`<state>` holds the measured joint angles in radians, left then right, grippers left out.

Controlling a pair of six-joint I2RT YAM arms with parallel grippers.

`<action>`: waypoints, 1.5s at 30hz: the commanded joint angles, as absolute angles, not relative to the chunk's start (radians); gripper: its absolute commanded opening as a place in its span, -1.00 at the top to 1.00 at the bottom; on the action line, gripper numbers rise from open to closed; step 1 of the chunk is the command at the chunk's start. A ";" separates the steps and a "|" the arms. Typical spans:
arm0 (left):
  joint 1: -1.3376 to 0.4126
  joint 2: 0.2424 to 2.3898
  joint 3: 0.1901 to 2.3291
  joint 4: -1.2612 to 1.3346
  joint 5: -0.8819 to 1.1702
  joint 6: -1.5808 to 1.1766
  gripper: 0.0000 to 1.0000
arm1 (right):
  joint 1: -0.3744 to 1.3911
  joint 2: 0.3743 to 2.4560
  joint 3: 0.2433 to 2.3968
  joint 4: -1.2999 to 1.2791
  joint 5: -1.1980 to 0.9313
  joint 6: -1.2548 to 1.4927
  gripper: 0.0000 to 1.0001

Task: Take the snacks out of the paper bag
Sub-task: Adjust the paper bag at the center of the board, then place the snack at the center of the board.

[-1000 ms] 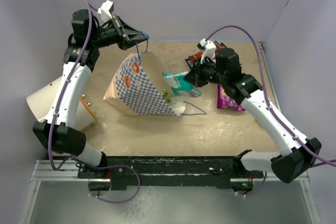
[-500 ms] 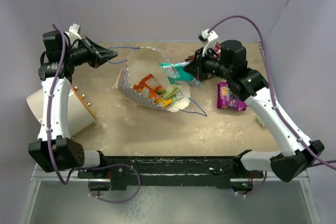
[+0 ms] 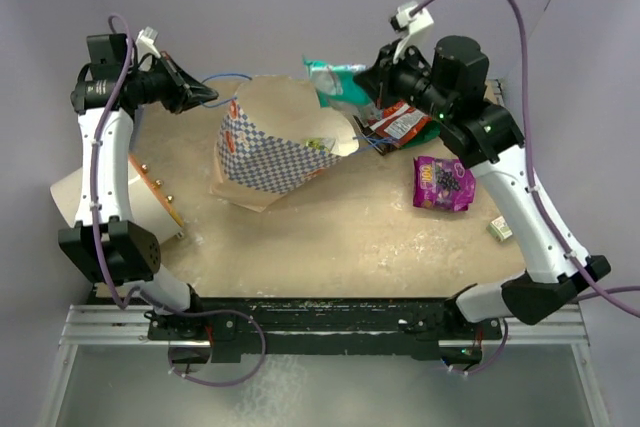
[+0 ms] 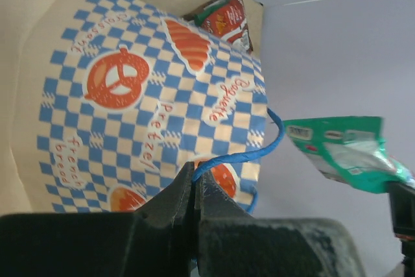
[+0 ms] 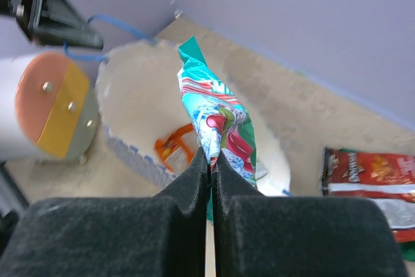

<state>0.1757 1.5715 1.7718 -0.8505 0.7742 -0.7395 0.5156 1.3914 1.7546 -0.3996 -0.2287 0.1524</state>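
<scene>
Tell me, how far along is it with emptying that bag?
Done: purple packet and red packet lie on the table, outside the bag. In hand: right gripper holds a teal packet aloft; left gripper pinches the bag's handle. Left: at least an orange packet inside.

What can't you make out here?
- What lies in the bag: in the top view its wall hides the inside; in the right wrist view the teal packet covers all but an orange packet.
- Far right, top view: small pale object, too small to identify.
- Right wrist view: red packet, cut off by the edge.
</scene>
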 commanded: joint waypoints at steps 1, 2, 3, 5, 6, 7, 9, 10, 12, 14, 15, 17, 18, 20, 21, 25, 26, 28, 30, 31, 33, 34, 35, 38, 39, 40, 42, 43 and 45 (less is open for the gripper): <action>0.179 1.663 1.926 -0.961 0.709 -0.605 1.00 | 0.455 1.449 1.898 -0.359 -0.040 0.175 1.00; 0.178 1.680 1.943 -0.974 0.701 -0.592 1.00 | 0.419 1.473 1.913 -0.367 -0.043 0.210 1.00; 0.179 1.692 1.956 -0.983 0.695 -0.582 1.00 | 0.374 1.498 1.917 -0.368 -0.051 0.253 1.00; 0.179 1.711 1.972 -0.988 0.698 -0.574 1.00 | 0.291 1.541 1.910 -0.359 -0.079 0.348 1.00; 0.179 1.718 1.977 -0.990 0.701 -0.572 1.00 | 0.240 1.562 1.901 -0.338 -0.111 0.383 1.00; 0.179 1.724 1.983 -0.997 0.701 -0.567 1.00 | 0.207 1.580 1.886 -0.307 -0.141 0.416 1.00; 0.179 1.733 1.986 -1.003 0.702 -0.558 1.00 | 0.150 1.621 1.860 -0.239 -0.196 0.475 1.00; 0.179 1.735 1.983 -1.007 0.705 -0.553 1.00 | 0.128 1.644 1.854 -0.208 -0.213 0.500 1.00; 0.179 1.743 1.979 -1.011 0.710 -0.546 1.00 | 0.094 1.703 1.857 -0.168 -0.236 0.542 1.00; 0.179 1.749 1.972 -1.008 0.728 -0.542 1.00 | 0.065 1.761 1.864 -0.133 -0.267 0.599 1.00; 0.179 1.749 1.969 -1.005 0.738 -0.541 1.00 | 0.054 1.785 1.865 -0.115 -0.291 0.634 1.00; 0.179 1.743 1.962 -1.000 0.752 -0.541 1.00 | 0.036 1.824 1.871 -0.058 -0.361 0.699 1.00; 0.179 1.736 1.959 -0.998 0.757 -0.536 1.00 | 0.033 1.846 1.880 -0.041 -0.391 0.725 1.00; 0.178 1.730 1.957 -1.003 0.747 -0.525 1.00 | 0.026 1.867 1.890 0.000 -0.424 0.780 1.00; 0.177 1.727 1.956 -1.006 0.743 -0.522 1.00 | 0.023 1.876 1.887 0.030 -0.455 0.813 1.00; 0.177 1.715 1.943 -0.993 0.760 -0.527 1.00 | -0.003 1.867 1.794 0.118 -0.462 0.942 1.00; 0.175 1.711 1.942 -0.988 0.763 -0.527 1.00 | -0.014 1.855 1.744 0.135 -0.443 0.974 1.00; 0.166 1.704 1.937 -0.980 0.768 -0.528 1.00 | -0.044 1.835 1.616 0.193 -0.412 1.007 1.00; 0.158 1.694 1.922 -0.970 0.780 -0.528 1.00 | -0.074 1.838 1.494 0.219 -0.384 1.001 1.00; 0.156 1.689 1.916 -0.968 0.784 -0.529 1.00 | -0.086 1.852 1.459 0.220 -0.384 0.974 0.78; 0.151 1.678 1.906 -0.965 0.788 -0.531 1.00 | -0.116 1.876 1.428 0.139 -0.401 0.908 0.32; 0.148 1.672 1.908 -0.963 0.788 -0.528 1.00 | -0.126 1.855 1.416 0.111 -0.395 0.872 0.23; 0.145 1.663 1.907 -0.962 0.788 -0.526 1.00 | -0.130 1.819 1.400 0.097 -0.373 0.833 0.13; 0.131 1.639 1.893 -0.960 0.784 -0.515 1.00 | -0.130 1.720 1.403 0.034 -0.273 0.710 -0.20; 0.125 1.631 1.886 -0.960 0.783 -0.512 1.00 | -0.130 1.705 1.420 0.000 -0.257 0.676 -0.29; 0.116 1.625 1.880 -0.960 0.782 -0.510 1.00 | -0.130 1.698 1.443 -0.041 -0.258 0.637 -0.33; 0.097 1.605 1.868 -0.953 0.784 -0.504 1.00 | -0.124 1.692 1.478 -0.126 -0.281 0.557 -0.39; 0.085 1.594 1.864 -0.950 0.782 -0.501 1.00 | -0.118 1.684 1.481 -0.155 -0.288 0.534 -0.42; 0.064 1.569 1.851 -0.952 0.774 -0.488 1.00 | -0.095 1.662 1.467 -0.186 -0.331 0.483 -0.50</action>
